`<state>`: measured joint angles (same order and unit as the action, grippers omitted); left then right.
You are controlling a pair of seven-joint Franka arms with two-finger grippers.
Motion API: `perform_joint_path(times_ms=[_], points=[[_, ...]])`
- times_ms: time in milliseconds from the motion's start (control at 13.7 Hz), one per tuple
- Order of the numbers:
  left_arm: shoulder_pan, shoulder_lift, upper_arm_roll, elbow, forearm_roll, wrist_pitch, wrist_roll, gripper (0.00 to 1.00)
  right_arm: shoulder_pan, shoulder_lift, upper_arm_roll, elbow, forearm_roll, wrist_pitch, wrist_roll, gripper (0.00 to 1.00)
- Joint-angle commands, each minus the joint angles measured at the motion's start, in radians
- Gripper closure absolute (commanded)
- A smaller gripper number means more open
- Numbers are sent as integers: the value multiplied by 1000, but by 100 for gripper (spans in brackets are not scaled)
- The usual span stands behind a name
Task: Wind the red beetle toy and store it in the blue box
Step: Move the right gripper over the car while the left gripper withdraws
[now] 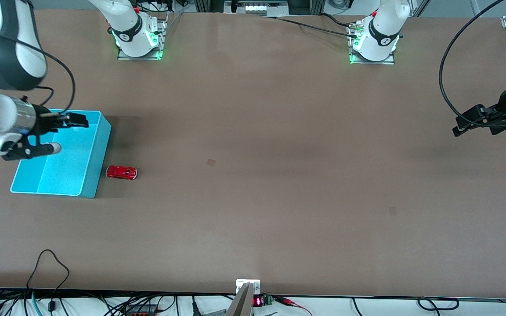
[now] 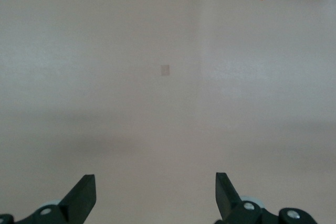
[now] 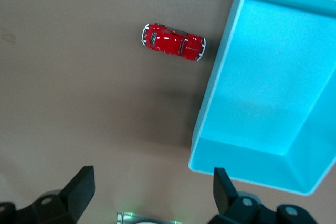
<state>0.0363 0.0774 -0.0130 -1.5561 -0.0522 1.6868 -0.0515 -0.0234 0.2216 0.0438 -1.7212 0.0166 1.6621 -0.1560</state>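
Note:
The red beetle toy (image 1: 121,172) sits on the brown table beside the blue box (image 1: 99,151), on the side toward the left arm's end. The box is empty. In the right wrist view the toy (image 3: 173,42) lies just apart from the box's wall (image 3: 212,93). My right gripper (image 1: 66,134) hangs open and empty over the box's edge farther from the front camera; it also shows in the right wrist view (image 3: 154,192). My left gripper (image 1: 464,125) waits open and empty over bare table at the left arm's end, seen too in the left wrist view (image 2: 156,192).
A small pale patch (image 1: 211,162) marks the table's middle, also in the right wrist view; another patch (image 1: 392,211) lies nearer the front camera. Cables (image 1: 51,267) run along the table's front edge. The arm bases (image 1: 139,39) stand along the back edge.

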Motion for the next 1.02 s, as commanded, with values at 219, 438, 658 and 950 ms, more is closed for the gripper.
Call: perform_joint_path(times_ms=[219, 438, 658, 950], points=[[-4, -91, 2, -128, -11, 1, -1, 0, 65, -6, 13, -189, -3, 260, -128, 0], [-3, -88, 7, -122, -11, -4, 1, 0, 65, -2, 14, -297, -39, 446, -277, 0], [-4, -82, 5, -78, -14, -9, -16, 0, 31, 27, 14, -325, -55, 547, -601, 0], [-3, -82, 8, -85, -12, -35, 8, 0, 10, 113, 14, -325, -56, 649, -949, 0]])
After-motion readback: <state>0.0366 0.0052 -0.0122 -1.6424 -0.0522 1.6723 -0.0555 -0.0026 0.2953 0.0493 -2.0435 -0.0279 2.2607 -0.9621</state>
